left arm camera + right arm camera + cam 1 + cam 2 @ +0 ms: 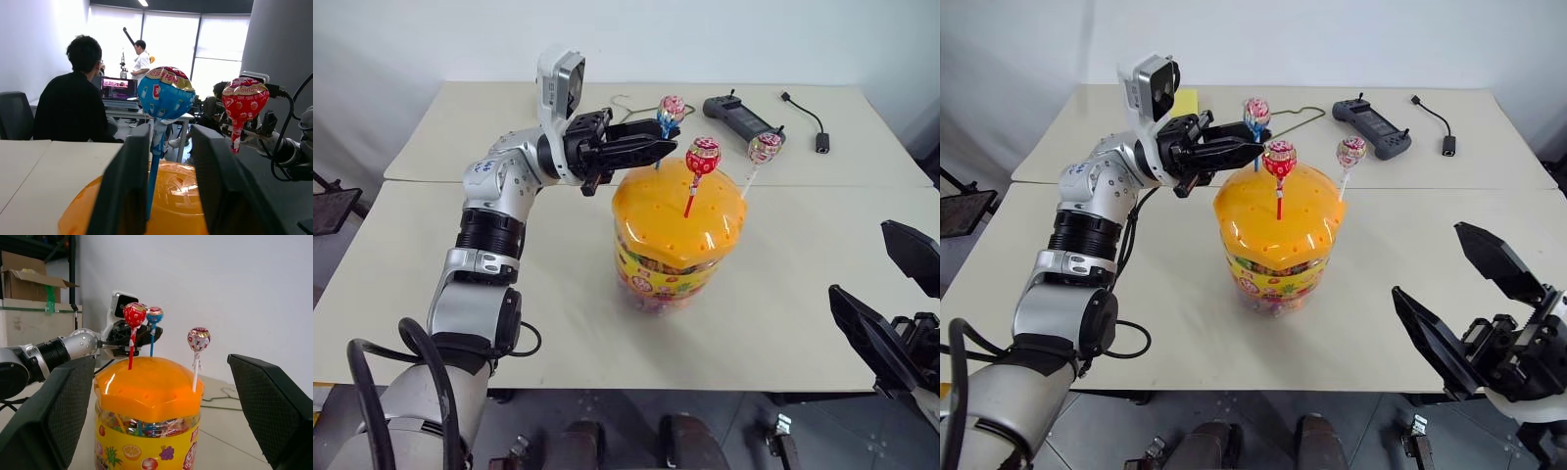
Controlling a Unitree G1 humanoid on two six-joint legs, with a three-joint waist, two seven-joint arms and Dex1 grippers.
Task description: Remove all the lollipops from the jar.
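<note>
Lollipops upright, sticks vertical in jar

The jar stands mid-worktop with three lollipops upright in its lid; the left pincer closes around the farthest-left one's stick.

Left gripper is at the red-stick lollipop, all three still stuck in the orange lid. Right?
Not quite. The left gripper has its fingers around the blue-stick lollipop, not the red-stick one; the left wrist view shows it. All three do stand in the orange lid.
</note>
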